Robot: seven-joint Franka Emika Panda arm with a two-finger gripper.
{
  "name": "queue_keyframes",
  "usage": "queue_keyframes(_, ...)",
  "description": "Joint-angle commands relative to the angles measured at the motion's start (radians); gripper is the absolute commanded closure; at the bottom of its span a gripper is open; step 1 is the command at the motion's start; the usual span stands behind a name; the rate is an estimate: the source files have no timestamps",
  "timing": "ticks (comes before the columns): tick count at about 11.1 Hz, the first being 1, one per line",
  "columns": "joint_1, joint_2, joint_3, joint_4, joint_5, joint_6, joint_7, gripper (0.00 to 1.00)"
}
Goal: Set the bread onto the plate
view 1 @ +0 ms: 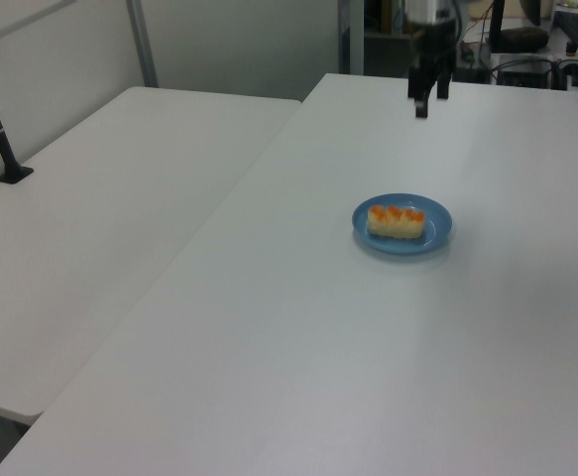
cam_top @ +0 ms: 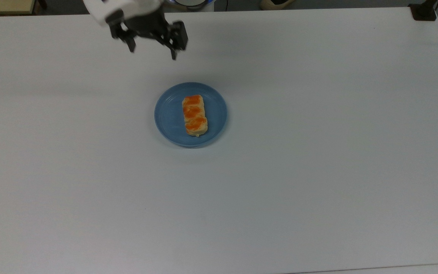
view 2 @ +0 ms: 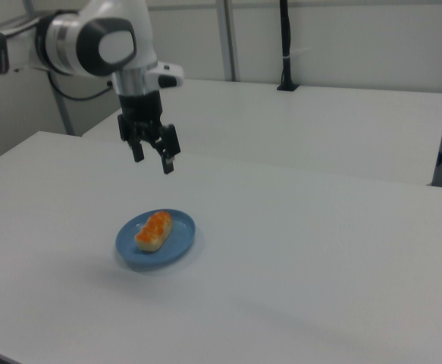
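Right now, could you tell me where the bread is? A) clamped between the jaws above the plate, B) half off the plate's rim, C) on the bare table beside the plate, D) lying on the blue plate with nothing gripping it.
D: the bread lies flat inside the plate, while the gripper hangs apart from it with its jaws spread and nothing between them.

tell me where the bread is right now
The bread roll lies on the light-blue plate, near the middle of the white table in the top view.
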Motion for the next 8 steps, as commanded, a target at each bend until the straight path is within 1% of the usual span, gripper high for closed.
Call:
queue_keyframes(1,0.033,-0.129,-0.132,0.007,0.003,-0.072,0.012,0.0)
queue_keyframes(2,0.084,-0.146,-0.192,0.007,0.002,-0.084,0.012,0.0)
queue_keyframes(3,0.165,-0.158,-0.27,0.006,0.003,-0.085,0.013,0.0)
queue_keyframes(4,0.22,-0.158,-0.324,0.006,0.002,-0.077,-0.005,0.0)
queue_keyframes(5,0.219,-0.151,-0.329,0.007,-0.004,-0.063,-0.046,0.0)
queue_keyframes(7,0.219,-0.145,-0.329,0.009,-0.006,-0.037,-0.24,0.0)
queue_keyframes(8,0.219,-0.145,-0.329,0.009,0.003,-0.035,-0.262,0.0)
